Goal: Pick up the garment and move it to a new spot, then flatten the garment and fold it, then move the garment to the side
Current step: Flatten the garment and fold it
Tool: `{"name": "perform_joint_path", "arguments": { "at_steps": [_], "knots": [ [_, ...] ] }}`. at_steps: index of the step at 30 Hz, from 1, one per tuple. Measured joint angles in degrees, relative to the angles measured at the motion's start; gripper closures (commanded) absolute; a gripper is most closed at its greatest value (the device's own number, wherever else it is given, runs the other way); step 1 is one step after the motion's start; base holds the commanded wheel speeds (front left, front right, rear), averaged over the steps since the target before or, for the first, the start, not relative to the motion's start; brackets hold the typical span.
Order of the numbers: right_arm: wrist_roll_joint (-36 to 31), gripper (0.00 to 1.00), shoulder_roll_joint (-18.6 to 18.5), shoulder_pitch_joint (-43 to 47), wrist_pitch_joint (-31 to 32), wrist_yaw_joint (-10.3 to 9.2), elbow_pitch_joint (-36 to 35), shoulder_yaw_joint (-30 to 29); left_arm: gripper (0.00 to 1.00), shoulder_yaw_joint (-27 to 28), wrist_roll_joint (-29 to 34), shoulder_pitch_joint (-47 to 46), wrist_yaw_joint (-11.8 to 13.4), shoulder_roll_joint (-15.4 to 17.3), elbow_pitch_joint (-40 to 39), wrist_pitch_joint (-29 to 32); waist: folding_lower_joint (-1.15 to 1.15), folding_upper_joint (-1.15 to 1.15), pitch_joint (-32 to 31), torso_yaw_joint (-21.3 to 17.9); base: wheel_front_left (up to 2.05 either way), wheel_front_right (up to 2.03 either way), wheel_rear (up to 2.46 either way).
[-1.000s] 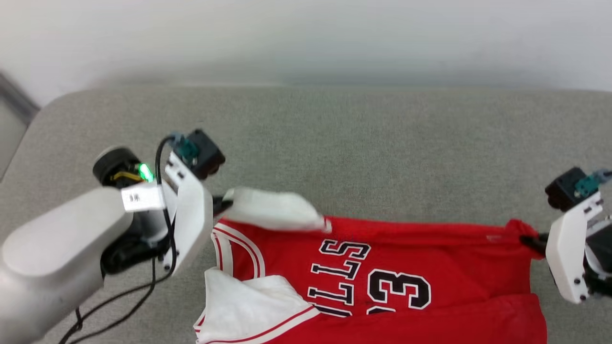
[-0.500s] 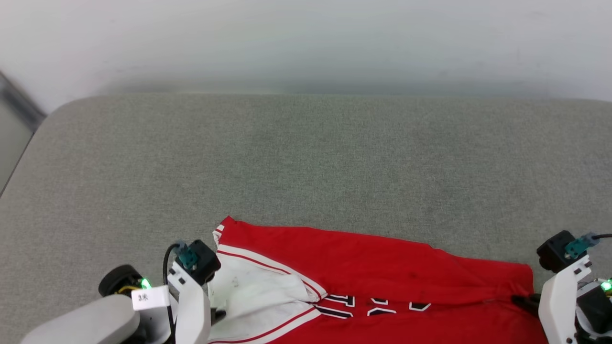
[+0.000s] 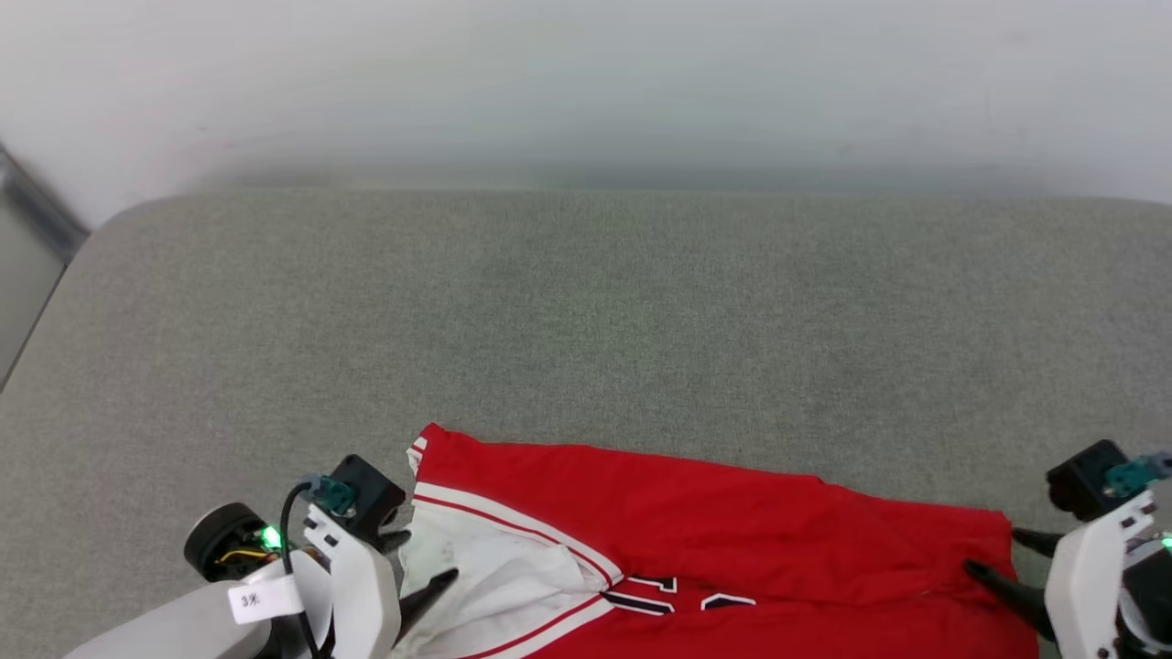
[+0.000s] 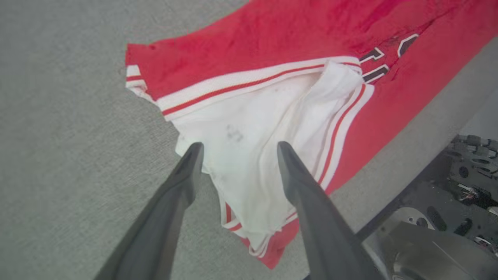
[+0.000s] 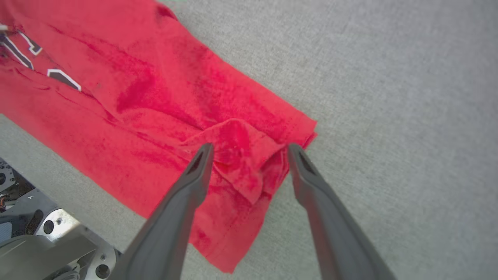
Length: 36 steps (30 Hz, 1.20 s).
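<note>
A grey cloth-covered table [image 3: 586,302] spans the middle of the frame. A pale wall [image 3: 586,73] crosses the top, and a dark strip [image 3: 27,197] sits at upper left.

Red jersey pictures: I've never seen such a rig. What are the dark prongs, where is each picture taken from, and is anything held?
This is a two-armed robot at a grey fabric surface. The wide picture comes from a camera on its head, looking down; its left gripper sits lower left, its right gripper lower right. The other two come from wrist cameras, each looking along its gripper's two dark fingers, your prongs. A red jersey lies partly folded on the surface. The left gripper is spread over its white sleeve, the right over a rumpled red corner. Both grippers are open, so nothing is held.
</note>
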Motion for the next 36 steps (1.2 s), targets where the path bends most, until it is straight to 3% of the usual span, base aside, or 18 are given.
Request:
{"name": "perform_joint_path", "arguments": {
  "at_steps": [6,10,15,21,28,36],
  "knots": [
    [2.25,0.00,-3.71,3.67,-1.41,0.01,-5.42,-7.76,0.00,3.78,3.98,2.07,7.90,0.12,-1.67,-11.35,0.00,0.00,-2.54,0.17,0.00,0.00,0.00],
    [3.99,0.00,-3.78,5.74,-2.32,0.01,-5.27,-15.33,0.00,6.43,5.94,3.98,13.11,-0.88,-1.12,-19.79,0.00,0.00,-2.96,0.14,0.00,0.00,0.00],
    [8.55,0.00,-0.63,9.53,-1.23,0.00,-1.94,-21.92,0.00,9.68,7.90,6.27,18.84,-3.01,0.96,-27.05,0.00,0.00,-2.58,0.46,0.00,0.00,0.00],
    [12.83,0.00,4.01,12.20,1.48,0.00,2.52,-25.42,0.00,17.11,13.03,10.38,24.41,-7.01,0.77,-28.52,0.01,0.00,-1.49,1.08,0.00,0.00,0.00],
    [14.18,0.00,8.55,12.69,4.81,0.00,5.88,-24.96,0.00,30.21,24.26,18.79,26.11,-13.33,-1.82,-28.59,0.01,0.00,0.29,2.13,0.00,0.00,0.00],
    [16.68,0.00,12.67,12.66,8.37,-0.01,7.25,-22.08,0.00,42.85,34.97,26.37,22.08,-22.53,-2.68,-28.62,0.01,0.00,1.56,3.19,0.00,0.00,0.00]
  ]
}}
